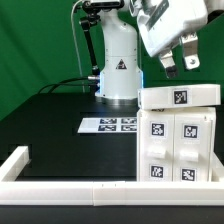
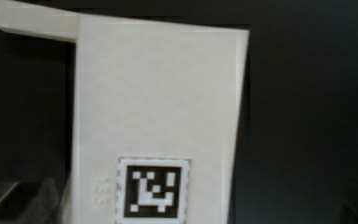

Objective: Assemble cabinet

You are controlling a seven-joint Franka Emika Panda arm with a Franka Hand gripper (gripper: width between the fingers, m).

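The cabinet body stands at the exterior view's right, a white box with several black-and-white tags on its front. A flat white block with one tag lies on top of it, slightly askew. My gripper hangs just above that top block, its two fingers apart and nothing between them. In the wrist view the white block fills the middle, with its tag close to the gripper. One dark fingertip barely shows at the picture's edge.
The marker board lies flat on the black table in front of the arm's white base. A long low white rail runs along the table's front edge and turns up the left side.
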